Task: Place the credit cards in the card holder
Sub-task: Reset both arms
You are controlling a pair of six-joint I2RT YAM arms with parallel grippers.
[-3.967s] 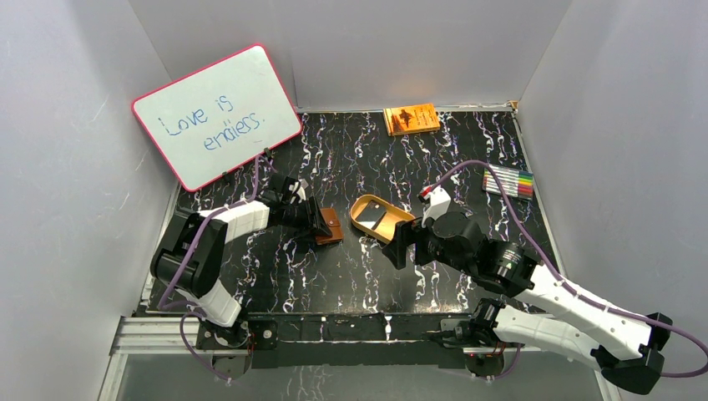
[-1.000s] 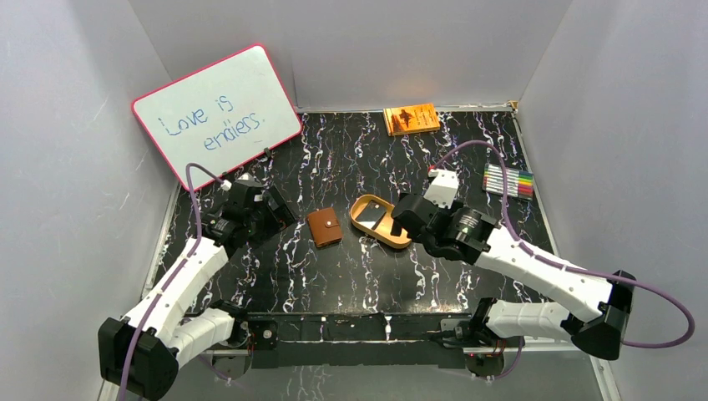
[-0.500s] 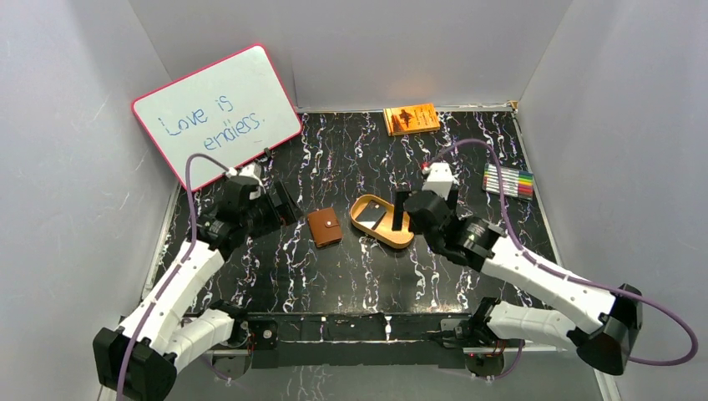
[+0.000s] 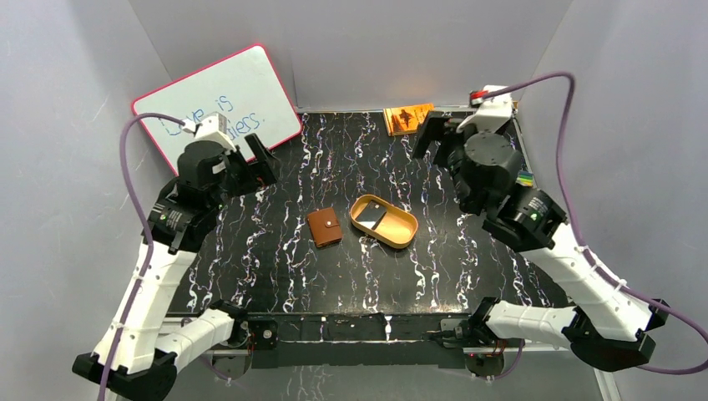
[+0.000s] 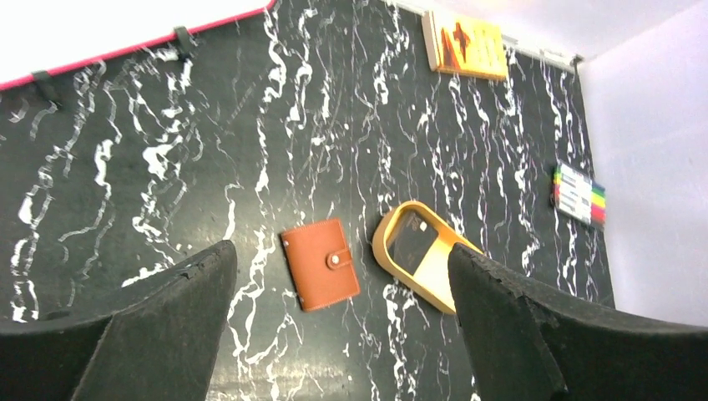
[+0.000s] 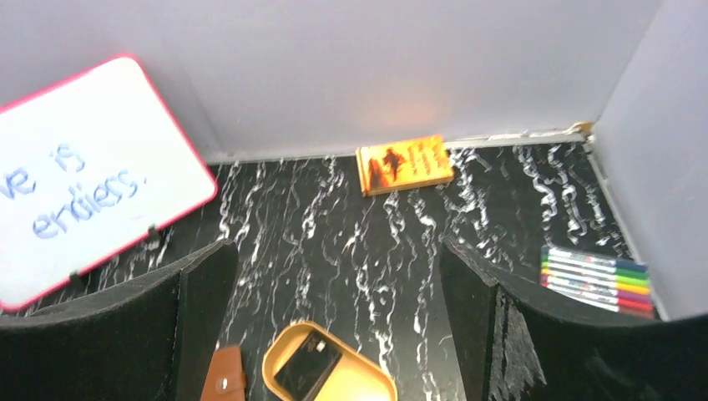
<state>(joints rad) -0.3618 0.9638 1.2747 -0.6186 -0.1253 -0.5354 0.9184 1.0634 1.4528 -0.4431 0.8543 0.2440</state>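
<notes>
Both arms are riding much higher than they were a second ago, when they were hanging low beside the card holder and the tray. Now we are looking towards the back wall from up over the table. We are holding the left gripper (image 4: 257,160) wide apart with nothing in it. The right gripper (image 4: 438,134) is gaping just the same, and it is carrying nothing too.

Below us the black table (image 4: 275,267) is holding the tan tray (image 4: 407,227) near its middle. The brown card holder (image 4: 324,227) is lying flat just beside the tray, on the left, not touching it. It is looking folded shut, with its little stud showing on top. One dark credit card (image 4: 368,216) is lying flat inside the tray, and we are not seeing any other cards.

We are guessing the job now is opening the card holder and getting that card out. To do it well, we should be coming down slowly. The left gripper is nearer the card holder, so it should be popping the stud and keeping the flap open. The card is thin and flat, so a grab from above will likely be slipping off. Pushing it against the tray wall until one edge is tipping up looks better. Then we should be pinching that edge and sliding the card straight into a slot.
</notes>
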